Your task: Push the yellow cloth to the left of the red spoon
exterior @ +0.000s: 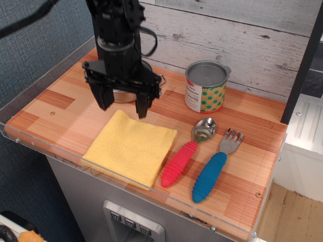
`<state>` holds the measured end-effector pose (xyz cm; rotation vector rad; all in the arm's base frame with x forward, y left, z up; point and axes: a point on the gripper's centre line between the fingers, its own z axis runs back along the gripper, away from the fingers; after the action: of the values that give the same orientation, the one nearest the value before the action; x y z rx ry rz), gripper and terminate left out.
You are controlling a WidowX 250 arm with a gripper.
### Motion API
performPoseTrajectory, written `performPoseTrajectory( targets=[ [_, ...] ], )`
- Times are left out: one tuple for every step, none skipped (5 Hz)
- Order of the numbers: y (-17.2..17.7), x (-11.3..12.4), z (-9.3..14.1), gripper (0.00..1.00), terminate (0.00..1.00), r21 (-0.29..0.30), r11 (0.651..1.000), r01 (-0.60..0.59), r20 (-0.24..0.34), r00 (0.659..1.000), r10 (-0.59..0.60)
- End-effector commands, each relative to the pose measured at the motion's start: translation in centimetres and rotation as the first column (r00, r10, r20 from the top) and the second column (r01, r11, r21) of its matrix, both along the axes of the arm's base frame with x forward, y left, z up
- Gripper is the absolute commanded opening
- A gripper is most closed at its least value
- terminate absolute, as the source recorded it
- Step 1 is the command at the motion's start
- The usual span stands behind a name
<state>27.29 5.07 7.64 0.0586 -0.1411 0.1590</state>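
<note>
The yellow cloth (pixel 131 147) lies flat near the front edge of the wooden table, just left of the red spoon (pixel 187 152) and touching or nearly touching its handle. The spoon has a metal bowl and a ribbed red-pink handle. My gripper (pixel 123 107) hangs open above the cloth's far edge, clear of it, with its black fingers (pixel 143 103) pointing down and nothing held.
A steel pot (pixel 123 88) stands behind the gripper, partly hidden by it. A patterned can (pixel 204 87) stands at the back. A blue-handled fork (pixel 214 171) lies right of the spoon. A clear plastic rim (pixel 45 146) edges the table front and left.
</note>
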Motion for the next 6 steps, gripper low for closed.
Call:
performPoseTrajectory(
  targets=[
    [-0.1, 1.9, 4.6, 1.0, 0.0, -0.01, 1.0, 0.026, 0.095, 0.995, -0.025],
    [-0.7, 2.5, 5.7, 1.0, 0.0, -0.025, 1.0, 0.016, 0.11, 0.994, -0.013],
    [0.3, 2.8, 6.0, 1.0, 0.0, 0.016, 1.0, -0.025, 0.101, 0.995, 0.023],
    [3.7, 2.5, 5.5, 1.0, 0.0, 0.018, 0.993, -0.117, 0.098, 0.989, 0.114],
    [6.8, 2.3, 4.9, 1.0, 0.0, 0.013, 0.981, -0.193, 0.086, 0.978, 0.192],
    [9.8, 2.5, 4.1, 1.0, 0.0, 0.012, 0.967, -0.255, 0.065, 0.965, 0.253]
  ],
)
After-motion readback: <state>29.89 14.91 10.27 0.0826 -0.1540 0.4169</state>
